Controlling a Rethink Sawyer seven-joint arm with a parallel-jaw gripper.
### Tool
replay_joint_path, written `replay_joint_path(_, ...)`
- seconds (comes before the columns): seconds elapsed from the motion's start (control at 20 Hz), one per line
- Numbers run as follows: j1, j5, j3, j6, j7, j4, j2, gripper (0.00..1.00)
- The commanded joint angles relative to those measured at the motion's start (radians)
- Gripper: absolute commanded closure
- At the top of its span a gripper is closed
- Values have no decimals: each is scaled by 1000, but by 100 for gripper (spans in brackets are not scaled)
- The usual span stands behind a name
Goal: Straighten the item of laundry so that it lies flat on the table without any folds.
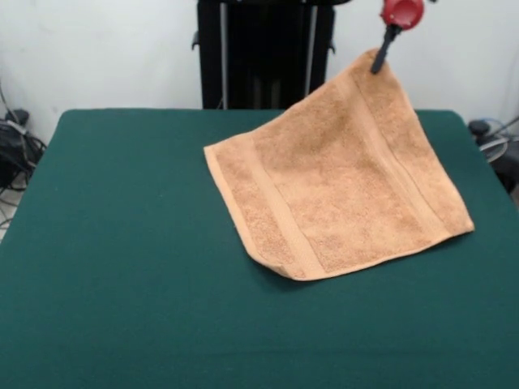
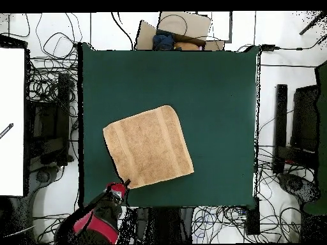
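The orange-tan towel (image 1: 340, 182) lies mostly spread on the dark green table (image 1: 122, 243), right of centre in the front view. Its far corner is lifted off the table and pinched by my gripper (image 1: 379, 58), whose red and black end shows at the top edge. In the overhead view the towel (image 2: 148, 147) lies left of centre, and my gripper (image 2: 126, 183) holds its corner near the table's bottom edge. Woven bands run along two sides. No white tags show.
The robot's black pedestal (image 1: 263, 53) stands behind the table's far edge. Cables and black equipment (image 2: 48, 121) lie on the floor around the table. A cardboard box (image 2: 182, 29) sits beyond the table's top edge in the overhead view.
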Motion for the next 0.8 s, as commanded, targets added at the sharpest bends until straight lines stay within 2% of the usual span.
replay_joint_path(0.05,48,89,-53,-89,331,-64,121,100)
replay_joint_path(0.35,74,125,-73,-131,301,-56,147,100)
replay_joint_path(0.4,76,130,-74,-132,292,-55,146,0)
replay_joint_path(0.8,103,162,-71,-122,272,-52,152,0)
